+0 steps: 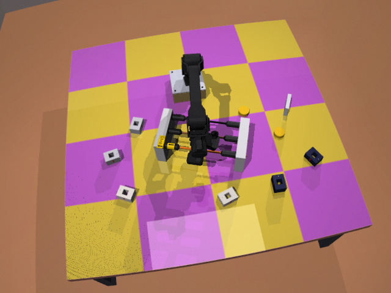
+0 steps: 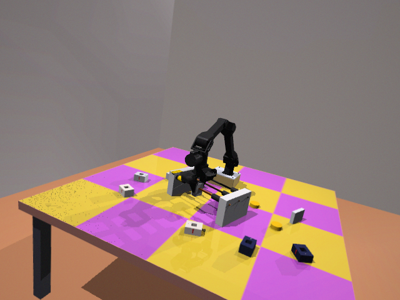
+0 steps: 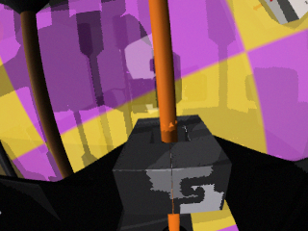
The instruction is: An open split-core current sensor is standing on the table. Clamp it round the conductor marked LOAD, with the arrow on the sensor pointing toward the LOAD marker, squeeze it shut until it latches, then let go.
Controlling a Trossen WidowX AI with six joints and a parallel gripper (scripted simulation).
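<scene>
The dark grey current sensor [image 3: 137, 156] [image 2: 197, 189] sits round the orange conductor [image 3: 166, 72] [image 1: 214, 151], which passes through its window. Its two halves meet at a thin seam in the wrist view. My gripper [image 3: 168, 142] [image 2: 195, 187] is shut on the sensor, with a black finger against each side. In the top view the arm hides the sensor. The yellow LOAD label [image 1: 161, 141] [image 2: 177, 171] is on the left support block, beside the yellow sleeve [image 1: 170, 146] [image 2: 179, 177] on the same conductor. I cannot make out the sensor's arrow or its latch.
Two white support blocks [image 1: 242, 138] [image 2: 234, 207] carry the conductors; a brown conductor [image 3: 40, 96] runs beside the orange one. Several white blocks [image 1: 228, 196] with windows, two navy ones [image 1: 278, 182] [image 2: 247, 246], two yellow discs [image 1: 244, 110] and a white plate [image 1: 287, 104] stand around.
</scene>
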